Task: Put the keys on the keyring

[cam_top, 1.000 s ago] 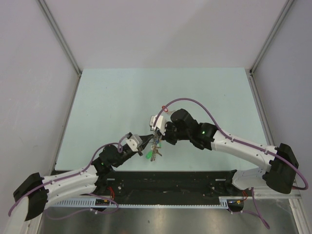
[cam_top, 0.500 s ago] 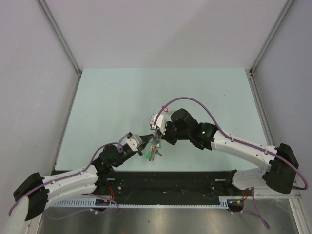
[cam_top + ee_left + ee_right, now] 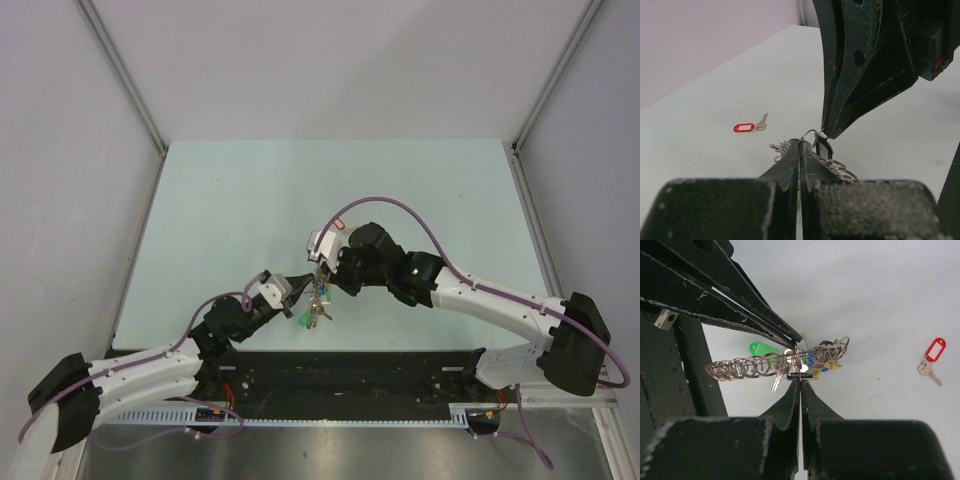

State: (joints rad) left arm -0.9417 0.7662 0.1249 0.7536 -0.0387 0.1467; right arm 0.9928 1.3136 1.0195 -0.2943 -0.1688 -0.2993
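Note:
My left gripper is shut on the thin wire keyring, held above the table. Many small split rings, a green tag and a blue tag hang on the wire. My right gripper is shut on a black-tagged key, seen edge-on, its ring right against the wire. In the top view the left gripper and the right gripper meet tip to tip over the hanging bunch. A red-tagged key lies loose on the table, also in the right wrist view.
The pale green table has grey walls on three sides. A black rail runs along the near edge between the arm bases. A purple cable loops over the right arm.
The right gripper has edged slightly at the keyring. Both grippers stay shut and the bunch hangs in the same place.

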